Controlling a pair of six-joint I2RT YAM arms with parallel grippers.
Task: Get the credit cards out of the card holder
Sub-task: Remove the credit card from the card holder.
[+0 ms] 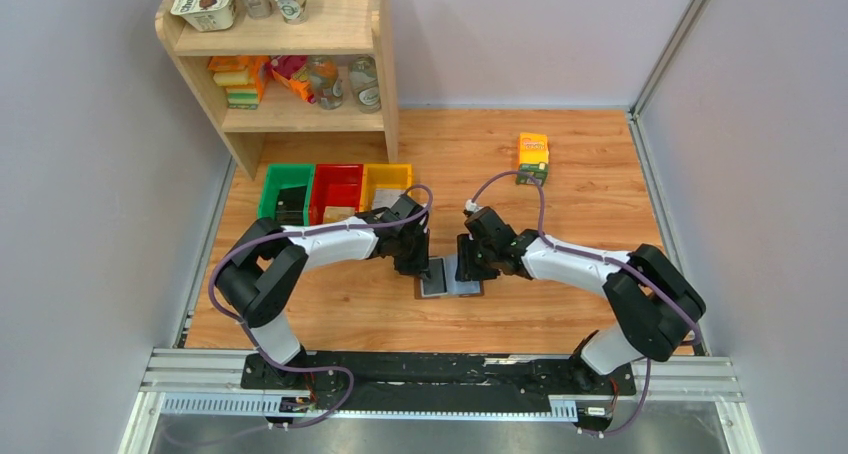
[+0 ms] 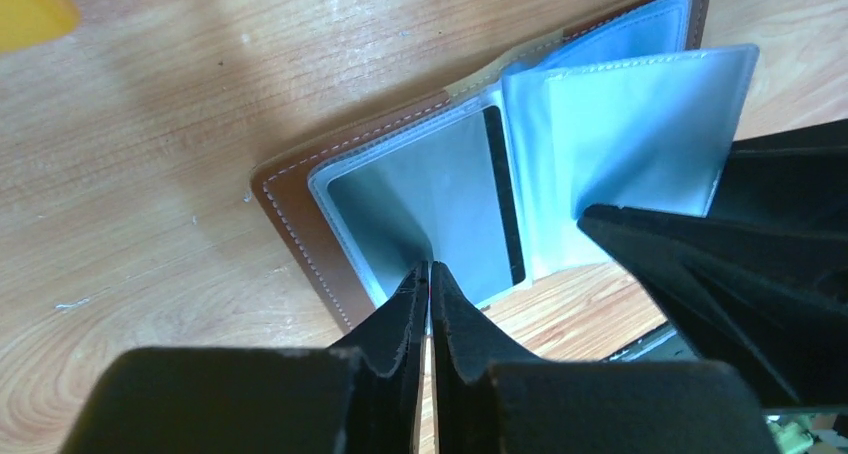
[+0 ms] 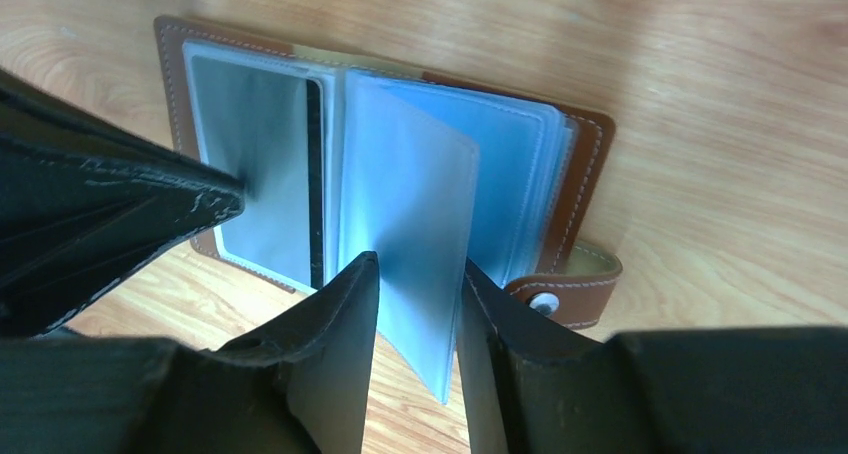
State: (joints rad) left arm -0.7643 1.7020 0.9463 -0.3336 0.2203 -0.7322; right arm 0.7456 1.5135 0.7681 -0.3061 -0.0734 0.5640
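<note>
The brown leather card holder (image 1: 450,292) lies open on the wooden table between my two grippers. In the left wrist view its brown cover (image 2: 295,224) frames pale blue sleeves, and a grey credit card (image 2: 455,189) with a black stripe sits in the left page's sleeve. My left gripper (image 2: 428,272) is shut, its tips pressing down on that card. My right gripper (image 3: 418,274) is open, with one loose clear sleeve page (image 3: 420,204) standing up between its fingers. The clasp tab (image 3: 565,294) lies at the holder's right edge. The card also shows in the right wrist view (image 3: 265,164).
Green (image 1: 287,189), red (image 1: 337,186) and yellow (image 1: 386,179) bins stand behind the left arm. An orange-green carton (image 1: 532,157) stands at the back right. A wooden shelf (image 1: 290,114) with jars and packets is at the back left. Grey walls enclose the table.
</note>
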